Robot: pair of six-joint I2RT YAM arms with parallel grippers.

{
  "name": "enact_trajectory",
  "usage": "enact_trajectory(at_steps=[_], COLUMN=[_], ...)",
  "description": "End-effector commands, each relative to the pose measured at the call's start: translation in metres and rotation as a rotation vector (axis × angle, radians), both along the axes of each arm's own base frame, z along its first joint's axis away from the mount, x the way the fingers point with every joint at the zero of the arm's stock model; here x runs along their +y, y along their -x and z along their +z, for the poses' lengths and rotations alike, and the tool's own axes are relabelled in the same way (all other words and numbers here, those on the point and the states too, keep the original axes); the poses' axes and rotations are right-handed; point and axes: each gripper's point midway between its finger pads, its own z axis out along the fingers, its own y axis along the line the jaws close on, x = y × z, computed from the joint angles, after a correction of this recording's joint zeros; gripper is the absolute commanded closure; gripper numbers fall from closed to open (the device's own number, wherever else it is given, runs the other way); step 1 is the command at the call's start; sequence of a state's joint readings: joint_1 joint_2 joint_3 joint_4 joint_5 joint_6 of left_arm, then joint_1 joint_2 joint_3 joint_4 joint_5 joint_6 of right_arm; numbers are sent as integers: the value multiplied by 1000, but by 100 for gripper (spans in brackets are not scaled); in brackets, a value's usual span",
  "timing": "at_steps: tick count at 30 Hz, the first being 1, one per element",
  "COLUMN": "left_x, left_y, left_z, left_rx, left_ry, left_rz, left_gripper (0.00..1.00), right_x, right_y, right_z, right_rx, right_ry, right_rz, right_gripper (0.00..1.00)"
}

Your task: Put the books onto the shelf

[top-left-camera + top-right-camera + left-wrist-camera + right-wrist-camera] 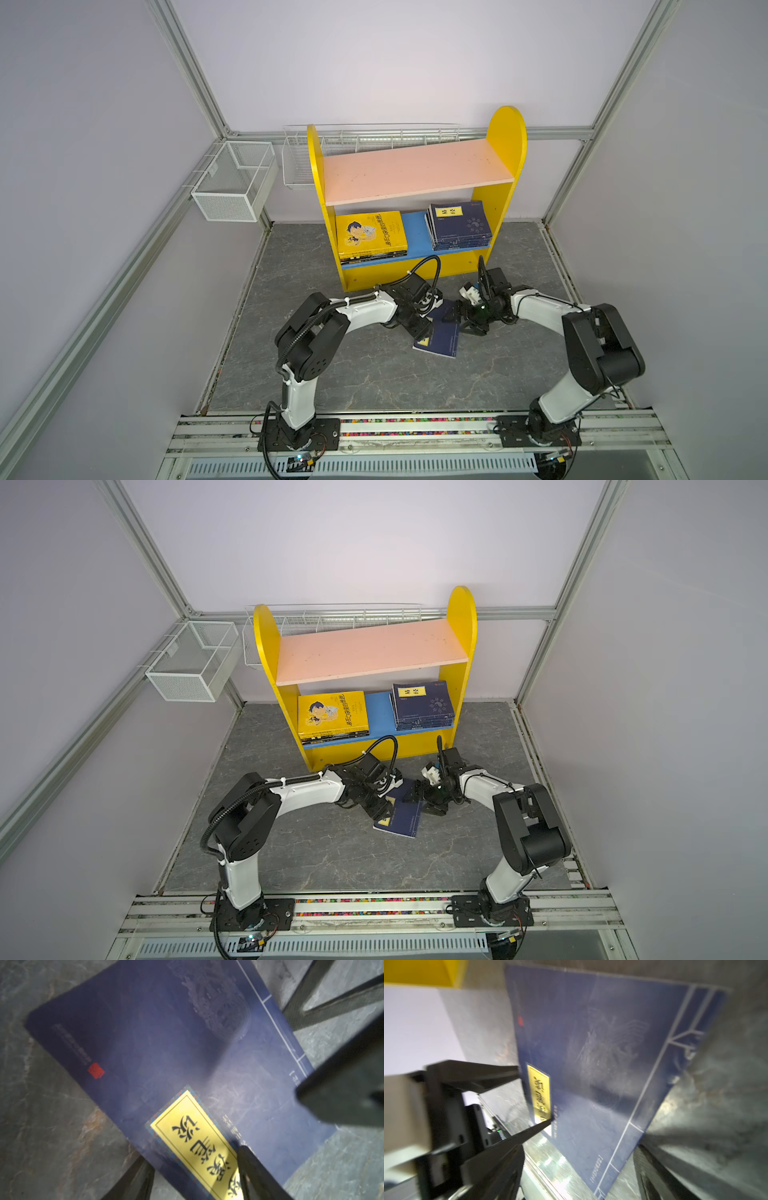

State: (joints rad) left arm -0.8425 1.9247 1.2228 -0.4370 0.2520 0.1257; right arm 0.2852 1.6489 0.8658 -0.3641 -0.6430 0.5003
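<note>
A navy book [442,340] [401,823] with a yellow label lies on the grey floor in front of the shelf [505,137] [459,617]. My left gripper [430,322] [193,1153] is open around its label edge, with one finger [135,1180] below the cover and the other above. My right gripper [459,322] [291,1051] stands open at the opposite, lined edge of the book [591,1064]. On the blue lower board, a yellow stack of books [370,235] lies at the left and a navy stack [459,224] at the right. The pink upper board [415,170] is bare.
A white mesh basket [232,183] hangs on the left wall. A wire rack [299,162] sits behind the shelf. Aluminium frame posts stand at the back corners. Both arm bases sit on the rail [415,428] at the front.
</note>
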Motion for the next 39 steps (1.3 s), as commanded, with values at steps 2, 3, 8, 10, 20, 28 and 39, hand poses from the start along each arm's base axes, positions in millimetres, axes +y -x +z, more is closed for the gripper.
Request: enact_trajectory(at_steps=[2,3,8,10,20,28,39], left_x=[-4,-4,-5,-5,-3,13,29], left_y=[11,11,10,10,9,-15,-10], left_z=[-14,-15,-16,-16,-18,-2,-23], left_rx=[108,115,121,119,121,140,221], left_ry=[67,73,79,79,82,184,32], left_rz=[-28,-26,-22,-21,-8,128,130], left_gripper=[38,38,38,38,38,21,44], right_x=[27,29,33,35,-30,-36,-30], right_y=[-26,-29,-35,-32,-28,-13,-2], right_z=[56,62,78,77,21,-6,-25], right_rx=[-142,-160,-213,-210,-177,-92,-71], right_ry=[-252,-271,-305,-299,127,201,246], right_rz=[16,18,21,29,-92,-45,-6], right_gripper=[15,16,17,20,20,20,19])
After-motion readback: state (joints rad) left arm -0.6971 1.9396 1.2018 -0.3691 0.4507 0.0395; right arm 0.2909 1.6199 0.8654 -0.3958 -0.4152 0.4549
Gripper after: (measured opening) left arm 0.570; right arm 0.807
